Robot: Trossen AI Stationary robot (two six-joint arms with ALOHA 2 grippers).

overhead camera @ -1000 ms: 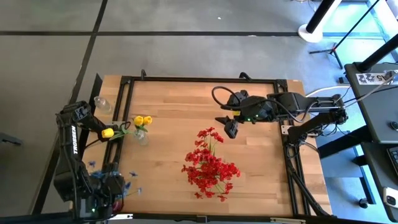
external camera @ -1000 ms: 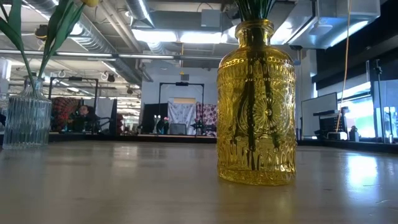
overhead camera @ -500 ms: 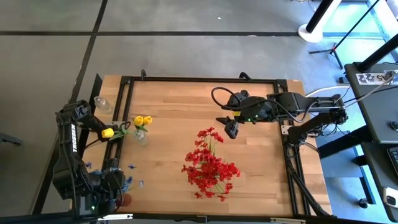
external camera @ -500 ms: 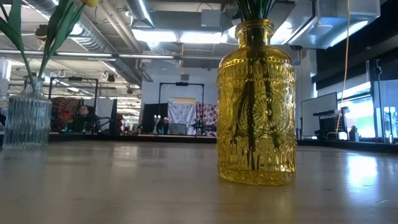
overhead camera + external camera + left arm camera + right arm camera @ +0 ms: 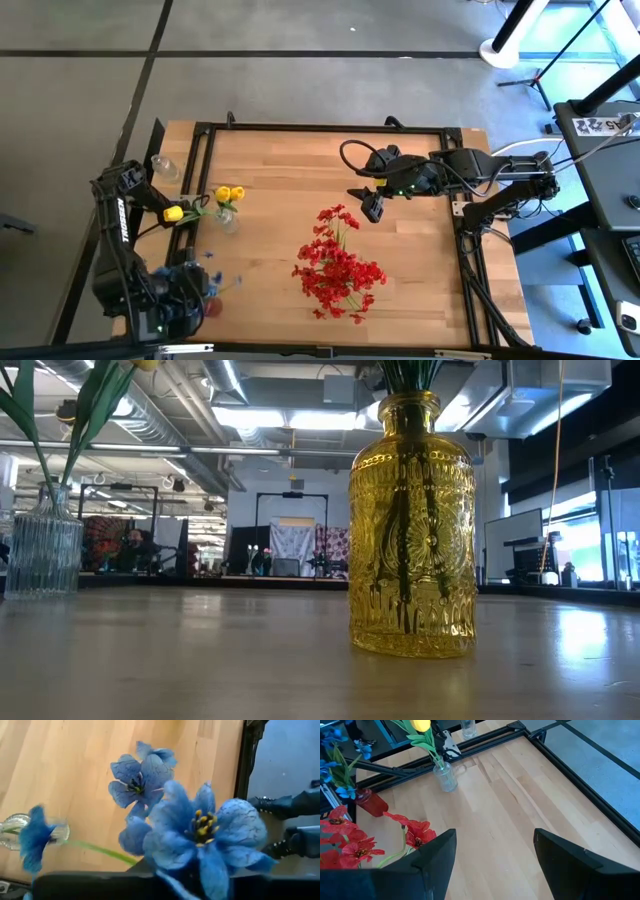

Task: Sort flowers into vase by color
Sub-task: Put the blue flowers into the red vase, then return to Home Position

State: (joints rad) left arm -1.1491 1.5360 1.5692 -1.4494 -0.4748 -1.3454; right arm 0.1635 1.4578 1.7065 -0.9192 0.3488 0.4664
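High view first: my left gripper (image 5: 205, 290) sits at the counter's (image 5: 420, 260) near-left corner among the blue flowers (image 5: 222, 284), their stems already in a small red vase (image 5: 212, 306); red flowers (image 5: 338, 268) fill the centre. Low view shows only the yellow vase (image 5: 411, 525) and a clear vase (image 5: 42, 552). Left wrist view: blooms hide my jaws, so I cannot tell their grip. Right wrist view: the right gripper's (image 5: 492, 852) jaws stand apart, waiting.
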